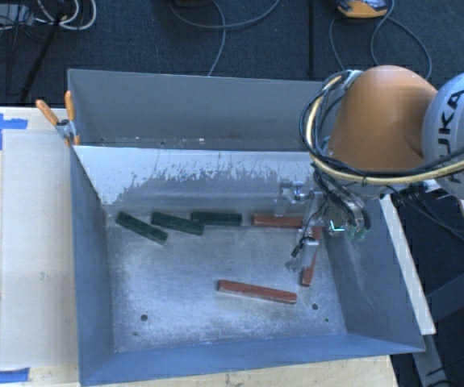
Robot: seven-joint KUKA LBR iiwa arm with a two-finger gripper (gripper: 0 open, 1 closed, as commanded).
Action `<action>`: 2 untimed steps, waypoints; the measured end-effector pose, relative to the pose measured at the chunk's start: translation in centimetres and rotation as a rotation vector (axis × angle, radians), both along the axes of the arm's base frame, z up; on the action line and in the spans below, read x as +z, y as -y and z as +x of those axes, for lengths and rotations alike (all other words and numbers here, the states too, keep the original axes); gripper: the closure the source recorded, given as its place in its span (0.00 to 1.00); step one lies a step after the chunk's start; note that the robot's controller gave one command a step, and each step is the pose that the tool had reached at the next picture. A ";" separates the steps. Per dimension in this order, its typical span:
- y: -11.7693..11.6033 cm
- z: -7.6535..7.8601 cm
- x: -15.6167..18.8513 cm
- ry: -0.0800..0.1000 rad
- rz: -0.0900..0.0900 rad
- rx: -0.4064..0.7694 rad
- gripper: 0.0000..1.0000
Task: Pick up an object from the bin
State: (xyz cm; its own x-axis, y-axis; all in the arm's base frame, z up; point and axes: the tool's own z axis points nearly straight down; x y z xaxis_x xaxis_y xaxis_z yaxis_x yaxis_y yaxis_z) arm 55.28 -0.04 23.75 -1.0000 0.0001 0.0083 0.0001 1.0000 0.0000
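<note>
My gripper (303, 244) hangs low at the right side of the bin, under the orange cover. A short brown bar (307, 268) lies almost upright just below it, and its upper end runs under the gripper. Another brown bar (273, 222) lies flat just left of the gripper, near the back wall. A longer brown bar (257, 292) rests on the floor below and to the left, apart from the gripper.
Three dark green bars (185, 222) lie in a row along the back left of the bin floor. The right wall slopes close beside the gripper. The arm and its cables cover the bin's back right corner.
</note>
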 end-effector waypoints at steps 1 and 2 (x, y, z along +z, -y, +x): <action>0.5 -1.6 -17.2 0.000 -0.001 -0.174 0.00; 0.0 -2.2 -13.6 0.010 -0.001 -0.201 0.00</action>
State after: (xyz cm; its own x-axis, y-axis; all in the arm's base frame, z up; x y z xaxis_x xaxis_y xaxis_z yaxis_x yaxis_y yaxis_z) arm 53.09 -0.03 10.11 -0.9799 0.1995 -0.0013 0.1995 0.9799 0.0004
